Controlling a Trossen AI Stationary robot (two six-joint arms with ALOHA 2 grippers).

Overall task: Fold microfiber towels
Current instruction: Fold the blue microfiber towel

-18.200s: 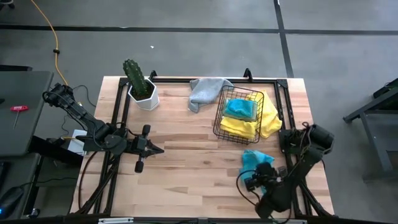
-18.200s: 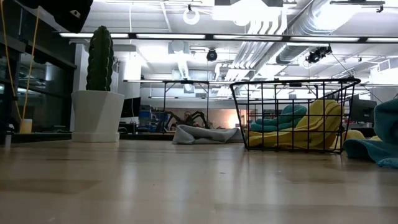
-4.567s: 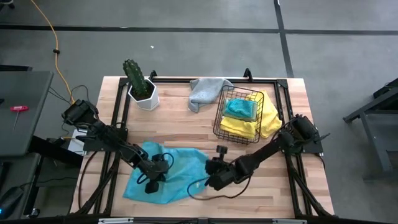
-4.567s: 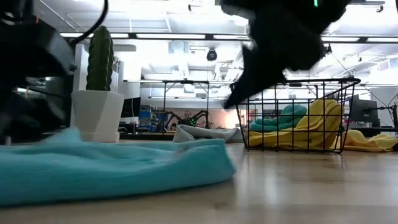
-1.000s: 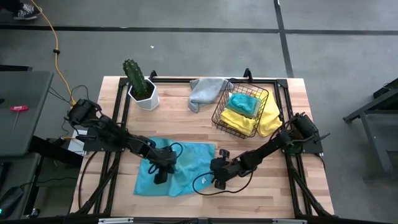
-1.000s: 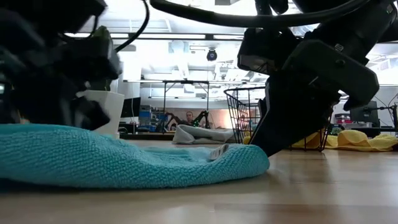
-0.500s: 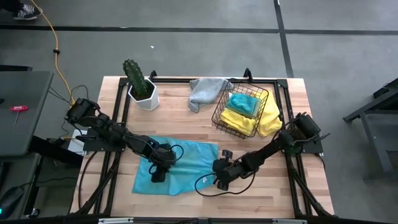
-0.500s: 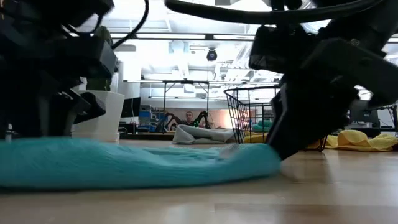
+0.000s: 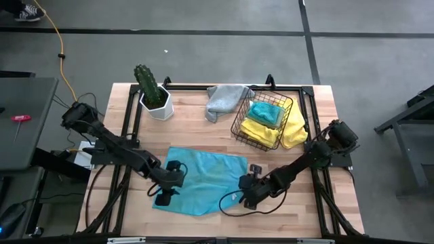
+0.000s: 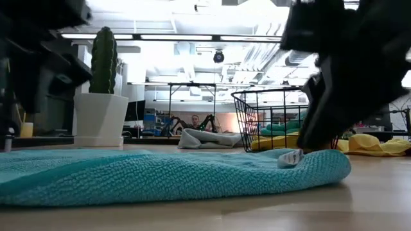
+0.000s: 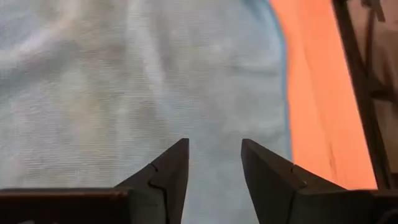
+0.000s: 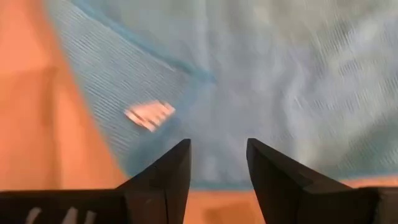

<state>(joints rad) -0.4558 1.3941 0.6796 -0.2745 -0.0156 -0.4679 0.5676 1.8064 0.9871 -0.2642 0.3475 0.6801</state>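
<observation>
A teal microfiber towel (image 9: 203, 177) lies spread on the table's near middle, with a white tag (image 12: 149, 115) near its right near corner. My left gripper (image 9: 169, 181) stands open over the towel's left part (image 11: 124, 74), clear above it in the low view. My right gripper (image 9: 243, 194) stands open over the towel's right near corner (image 10: 302, 163). A grey towel (image 9: 222, 100) lies crumpled at the far edge. A teal towel (image 9: 263, 114) and a yellow one (image 9: 288, 132) sit in and under the black wire basket (image 9: 239, 130). My left gripper touches nothing. My right gripper hangs low over the teal towel's right near corner (image 12: 205, 149), fingers slanting down from the table's right; whether the fingertips rest on the cloth, I cannot tell.
A cactus in a white pot (image 9: 157, 102) stands at the far left. The wire basket is tilted at the far right on the yellow towel. Black frame rails (image 9: 132, 122) run along the table's left, far and right sides. Bare wood (image 9: 203, 139) lies between towel and basket.
My left gripper has opened, let go of the teal towel and drawn back toward the table's left. My right gripper has moved toward the right and near edges, and the towel's right end has gone with it. The towel now lies flatter and wider.
</observation>
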